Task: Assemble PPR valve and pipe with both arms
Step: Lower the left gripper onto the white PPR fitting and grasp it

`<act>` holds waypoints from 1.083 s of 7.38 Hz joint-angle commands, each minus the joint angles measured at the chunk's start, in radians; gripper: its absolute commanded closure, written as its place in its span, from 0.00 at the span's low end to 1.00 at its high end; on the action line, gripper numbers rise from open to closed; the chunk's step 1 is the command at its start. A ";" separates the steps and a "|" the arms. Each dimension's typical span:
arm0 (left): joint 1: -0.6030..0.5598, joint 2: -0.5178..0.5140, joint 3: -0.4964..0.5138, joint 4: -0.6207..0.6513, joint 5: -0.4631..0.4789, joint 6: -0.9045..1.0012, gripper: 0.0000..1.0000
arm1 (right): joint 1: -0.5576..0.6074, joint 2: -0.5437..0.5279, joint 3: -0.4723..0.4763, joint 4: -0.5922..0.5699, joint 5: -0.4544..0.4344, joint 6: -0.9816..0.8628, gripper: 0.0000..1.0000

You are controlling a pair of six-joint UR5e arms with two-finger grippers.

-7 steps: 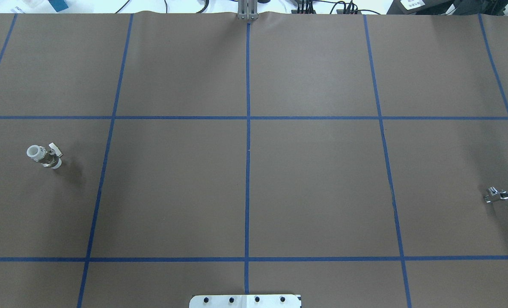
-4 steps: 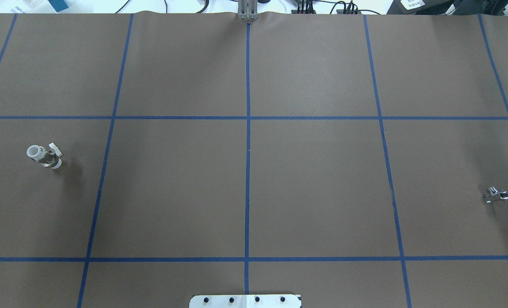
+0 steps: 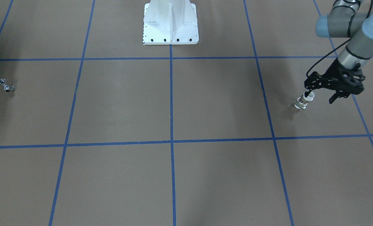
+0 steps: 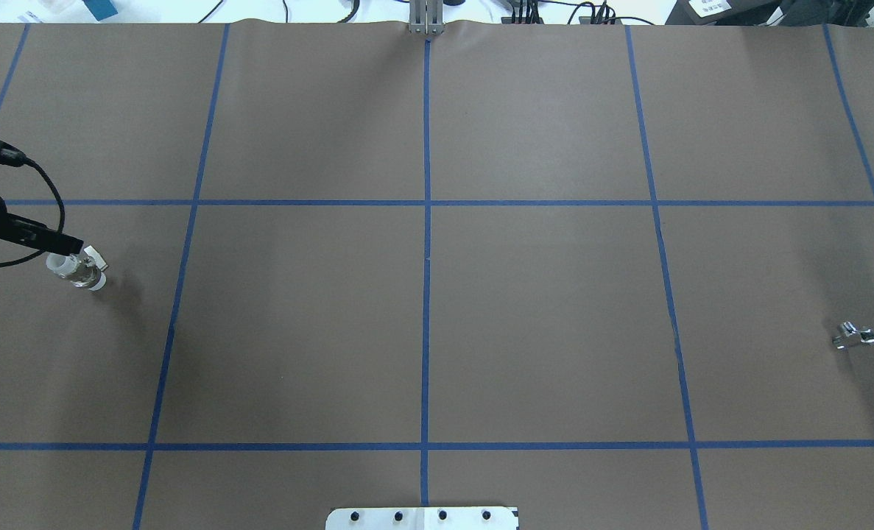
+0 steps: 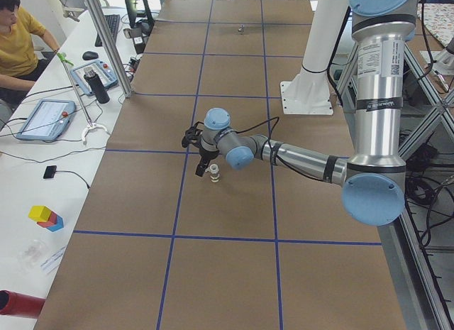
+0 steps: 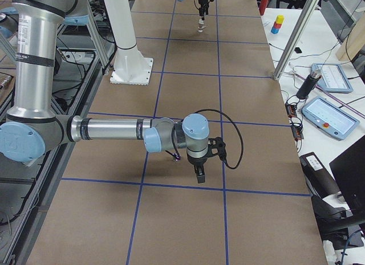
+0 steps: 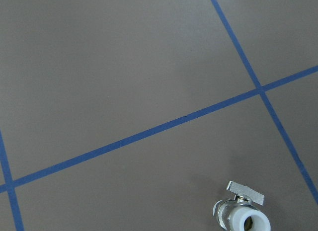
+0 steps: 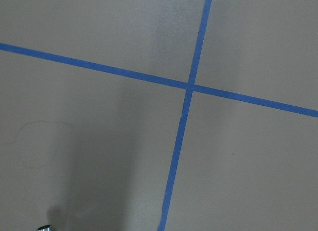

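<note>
since a moment ago the left gripper (image 3: 319,97) has swung into the overhead view from its left edge, where no arm showed. one dark finger (image 4: 68,241) now reaches the white top of the ppr valve (image 4: 77,270). valve and pipe lie where they lay.

nearest the robot, the white base plate (image 4: 422,517) sits at the table's near edge. a little farther out on the robot's right, the pipe (image 4: 853,336) lies alone on the brown paper (image 4: 540,316), well apart from the valve. the right gripper (image 6: 199,172) hangs low over that end of the table. it shows only in the side view, and its wrist camera catches no fingers, so i cannot tell whether it is spread or closed. that camera shows only a chrome sliver at its bottom edge, probably the pipe.

farther out on the left, the valve seems to stand on end, ring-shaped opening up and flat tab out to one side. the left gripper's jaws stand wide apart and hold nothing. in the front-facing view one fingertip overlaps the valve's top while the other is off to the side, and contact is too small to judge. farthest off, cables (image 4: 598,11) trail past the table's far edge.

as i judge it, the task has barely begun. neither part is grasped, and both pickups, the bringing together and the joining are all left.
</note>
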 commanded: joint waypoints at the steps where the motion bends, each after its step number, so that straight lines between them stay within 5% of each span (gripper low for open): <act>1: 0.052 -0.004 0.011 0.000 0.036 -0.026 0.00 | 0.000 0.000 -0.001 0.000 0.000 0.000 0.00; 6: 0.059 0.005 0.036 0.000 0.030 -0.019 0.13 | 0.000 0.001 -0.001 0.000 0.000 0.000 0.00; 7: 0.062 0.005 0.036 0.002 0.030 -0.019 0.33 | 0.000 0.001 -0.001 0.000 0.000 0.000 0.00; 8: 0.066 0.007 0.036 0.002 0.028 -0.021 0.73 | 0.000 0.001 -0.001 0.000 0.000 0.000 0.00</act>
